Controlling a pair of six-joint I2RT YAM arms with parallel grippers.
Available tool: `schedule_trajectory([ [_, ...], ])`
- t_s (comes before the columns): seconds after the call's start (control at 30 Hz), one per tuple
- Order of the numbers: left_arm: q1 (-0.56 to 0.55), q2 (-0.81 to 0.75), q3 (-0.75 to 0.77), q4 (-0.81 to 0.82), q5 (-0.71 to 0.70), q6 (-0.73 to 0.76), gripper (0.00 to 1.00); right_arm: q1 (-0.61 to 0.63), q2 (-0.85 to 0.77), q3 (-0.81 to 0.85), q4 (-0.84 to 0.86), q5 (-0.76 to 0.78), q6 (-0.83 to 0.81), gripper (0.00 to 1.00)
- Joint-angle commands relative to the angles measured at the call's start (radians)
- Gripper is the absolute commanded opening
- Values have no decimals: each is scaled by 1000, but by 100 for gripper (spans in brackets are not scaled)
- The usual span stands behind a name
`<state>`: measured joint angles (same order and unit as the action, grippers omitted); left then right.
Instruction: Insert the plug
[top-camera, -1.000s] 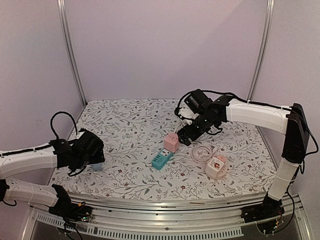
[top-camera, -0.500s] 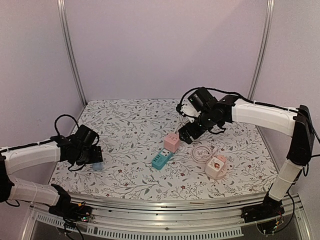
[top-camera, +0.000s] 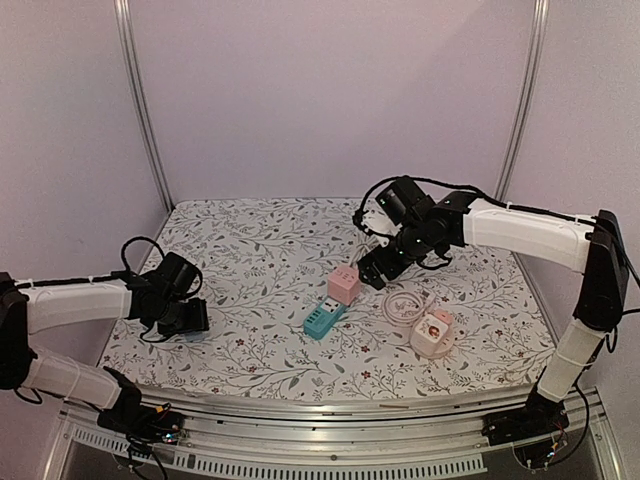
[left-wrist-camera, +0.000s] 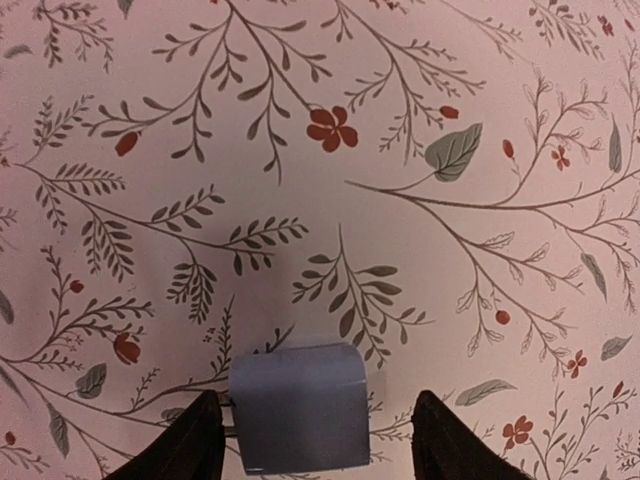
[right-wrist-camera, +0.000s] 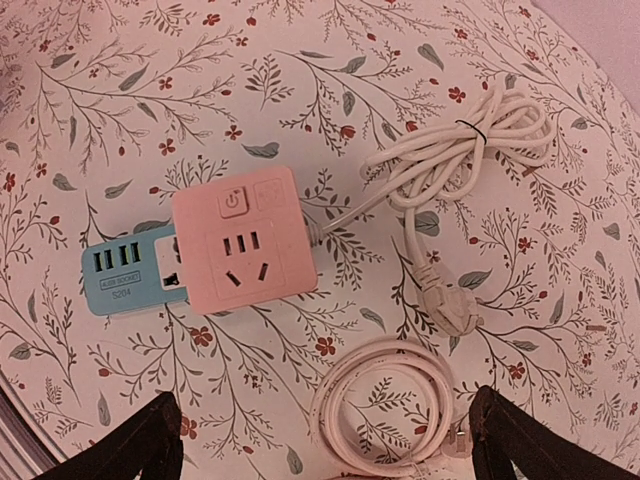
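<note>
A pale blue-grey, round-cornered plastic plug body (left-wrist-camera: 300, 405) is lying flat near the front left edge of the desk (top-camera: 250, 250); its pins are showing. The left end effector (left-wrist-camera: 320, 440) is straddling it, half spread and not yet clenched: 1 finger is sitting at the body's edge while the other is standing clear of it.

Further in, near the middle, a teal rectangular plastic USB strip (right-wrist-camera: 125, 275) is lying tucked against a pink plastic cube socket (right-wrist-camera: 245, 240), whose top face is showing 1 power button and several slot openings. To the right, a boxy pink-and-white plastic socket (top-camera: 432, 333) is resting beside a loose pale pink cable coil (right-wrist-camera: 385, 400). A bundled white cable (right-wrist-camera: 470, 150) with a white plug (right-wrist-camera: 445, 305) is lying just beyond.

The right end effector (right-wrist-camera: 335, 450) is hovering above the cube socket, fully released and gripping nothing.

A white cloth printed with leaves and red flowers is covering the desk. Lilac walls (top-camera: 330, 90) and 2 slim metal posts (top-camera: 140, 100) are enclosing the far side.
</note>
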<state>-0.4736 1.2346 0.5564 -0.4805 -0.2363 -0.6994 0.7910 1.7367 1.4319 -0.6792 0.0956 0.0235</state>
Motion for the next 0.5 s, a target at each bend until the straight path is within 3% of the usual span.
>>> schedule_trajectory([
  [0.0,14,12,-11,7,27,-12,61,-2,-23,-13,11,10,3,99],
  [0.1,15,25,-9,12,37,-13,52,-3,-22,-14,12,10,0,99],
  [0.3,15,50,-6,13,49,-18,48,-3,-27,-18,13,13,0,99],
  [0.47,13,61,-7,22,63,-13,37,-3,-34,-21,15,14,0,99],
])
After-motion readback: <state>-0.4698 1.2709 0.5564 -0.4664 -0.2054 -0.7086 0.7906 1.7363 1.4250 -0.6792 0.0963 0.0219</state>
